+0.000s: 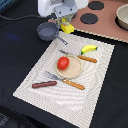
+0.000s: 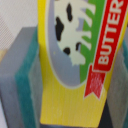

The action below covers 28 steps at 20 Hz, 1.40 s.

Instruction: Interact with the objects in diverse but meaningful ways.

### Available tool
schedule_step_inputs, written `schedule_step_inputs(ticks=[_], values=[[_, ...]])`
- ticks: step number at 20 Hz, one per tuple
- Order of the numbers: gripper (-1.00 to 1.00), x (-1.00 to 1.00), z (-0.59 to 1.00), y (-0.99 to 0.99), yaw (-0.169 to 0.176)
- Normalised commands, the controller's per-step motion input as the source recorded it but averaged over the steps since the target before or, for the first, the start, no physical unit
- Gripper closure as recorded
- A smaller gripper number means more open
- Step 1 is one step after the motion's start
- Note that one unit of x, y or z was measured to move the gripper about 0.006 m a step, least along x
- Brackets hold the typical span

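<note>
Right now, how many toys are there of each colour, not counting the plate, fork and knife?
Yellow: 2, curved yellow banana, yellow rectangular butter block in the claw
Red: 1, round red tomato
Brown: 1, brown sausage
Grey: 1, small grey pan
Beige: 1, beige pot on the stove
Total: 6

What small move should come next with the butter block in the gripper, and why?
Probably lower it onto the bare placemat. The gripper is shut on the butter block beside the grey pan; the plate already holds the tomato.

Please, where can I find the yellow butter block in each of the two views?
Exterior view: the yellow butter block hangs in the gripper, beside the grey pan.
Wrist view: it fills the picture's middle.
Shared landmark: the gripper's fingers clamping it.
</note>
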Motion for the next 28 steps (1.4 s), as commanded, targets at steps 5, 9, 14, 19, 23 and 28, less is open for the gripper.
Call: schedule_step_inputs(ticks=[5, 9, 14, 19, 23, 28], values=[[1.00, -0.51, -0.43, -0.81, 0.000], [1.00, -0.71, -0.68, -0.62, 0.001], [1.00, -0.84, -0.73, -0.37, 0.016], [1.00, -0.83, -0.50, -0.08, 0.039], [1.00, -0.74, -0.41, -0.05, 0.035], [1.00, -0.48, -0.29, -0.11, 0.016]])
